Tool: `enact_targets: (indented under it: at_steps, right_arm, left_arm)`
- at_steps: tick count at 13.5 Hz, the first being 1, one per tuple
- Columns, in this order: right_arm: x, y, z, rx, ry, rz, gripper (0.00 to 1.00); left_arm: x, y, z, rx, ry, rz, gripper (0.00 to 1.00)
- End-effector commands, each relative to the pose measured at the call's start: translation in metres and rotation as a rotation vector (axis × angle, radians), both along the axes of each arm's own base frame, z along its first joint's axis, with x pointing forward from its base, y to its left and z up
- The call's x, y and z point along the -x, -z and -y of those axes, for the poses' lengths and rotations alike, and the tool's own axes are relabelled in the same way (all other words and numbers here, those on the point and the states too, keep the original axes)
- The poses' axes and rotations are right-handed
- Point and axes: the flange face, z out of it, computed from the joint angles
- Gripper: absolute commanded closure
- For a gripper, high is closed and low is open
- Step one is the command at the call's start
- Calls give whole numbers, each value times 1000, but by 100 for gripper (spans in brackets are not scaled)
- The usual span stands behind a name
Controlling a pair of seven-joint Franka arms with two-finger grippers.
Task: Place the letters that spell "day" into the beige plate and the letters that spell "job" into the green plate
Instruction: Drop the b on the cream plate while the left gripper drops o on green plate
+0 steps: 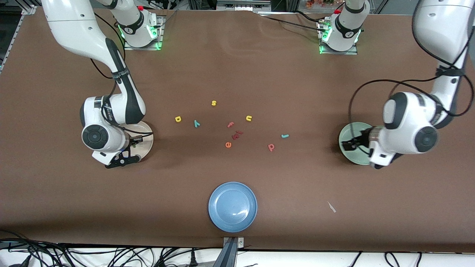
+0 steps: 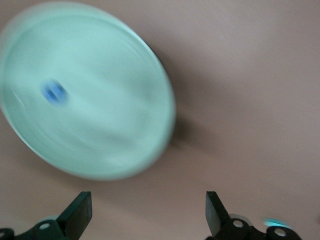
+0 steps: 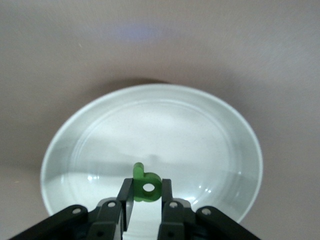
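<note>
Brown table (image 1: 237, 74): right gripper (image 3: 147, 202) over beige plate (image 3: 90, 145), clamping green a (image 3: 146, 187); left gripper (image 2: 148, 212) spread wide, empty, beside green plate (image 2: 115, 125) containing blue o (image 2: 53, 92).

A robotics lab: two Franka arms (image 1: 111, 74) bolted to a brown-covered table (image 1: 237, 66), aluminium framing and loose cables (image 1: 111, 256) along its edges.

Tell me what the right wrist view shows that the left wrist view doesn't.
Only the right wrist view shows the right gripper shut on the dark green a, held over the beige plate. Only the left wrist view shows the green plate with the blue o lying in it, and the left gripper with its fingers wide apart and nothing between them. Both show one plate on the brown table and that arm's own fingers.
</note>
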Motion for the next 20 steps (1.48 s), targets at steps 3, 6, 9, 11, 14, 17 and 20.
enact_targets:
  at_steps: [3, 6, 9, 11, 14, 17, 20]
  right_arm:
    - [5, -24, -3, -62, 65, 0, 0]
    - [13, -60, -28, -94, 192, -6, 1]
    - [43, -74, -69, -101, 228, -34, 9]
    - [61, -63, -89, -104, 268, -12, 9]
    - [103, -42, -97, -139, 293, 104, 9]
    - [125, -30, -116, -133, 333, 98, 9]
    - [138, -3, -122, -147, 340, 127, 11]
  left_arm:
    - [12, 6, 92, -74, -393, -42, 2]
    - [18, 38, 134, -123, -619, -44, 3]
    - [27, 56, 173, -141, -752, -30, 10]
    - [30, 62, 183, -139, -834, -19, 18]
    - [46, 77, 198, -128, -857, 5, 20]
    - [61, 89, 195, -170, -845, 4, 20]
    - [64, 95, 198, -174, -871, 15, 21]
